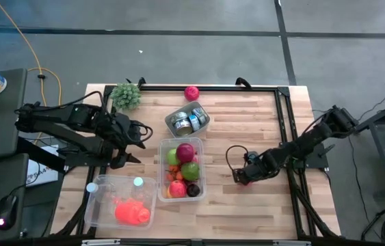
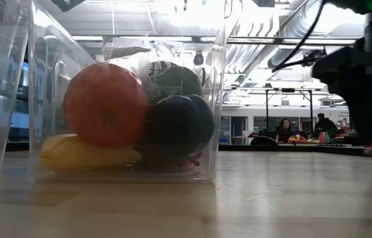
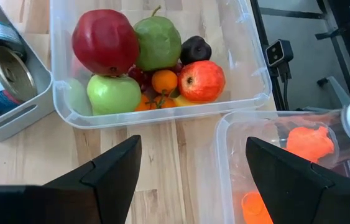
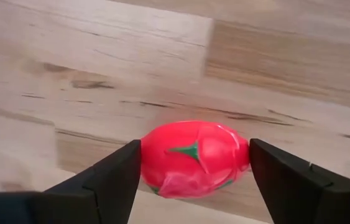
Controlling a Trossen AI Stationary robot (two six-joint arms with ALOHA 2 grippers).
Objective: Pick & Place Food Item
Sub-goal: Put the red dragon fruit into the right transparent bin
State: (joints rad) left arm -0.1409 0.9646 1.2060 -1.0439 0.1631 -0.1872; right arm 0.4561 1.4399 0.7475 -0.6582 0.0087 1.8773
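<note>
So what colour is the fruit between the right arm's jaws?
Bright pinkish red with green markings, clearest in the right wrist view: fruit.

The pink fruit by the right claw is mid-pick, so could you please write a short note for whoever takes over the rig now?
Right claw: low over the table, fingers open above the pink fruit; not lifted yet.
Left claw: open, empty, waiting above the gap between the fruit bin and the bin of orange items.
Done: fruit bin already holds apples and other fruit.
Left: lift the pink fruit and place it, probably in the fruit bin.
</note>
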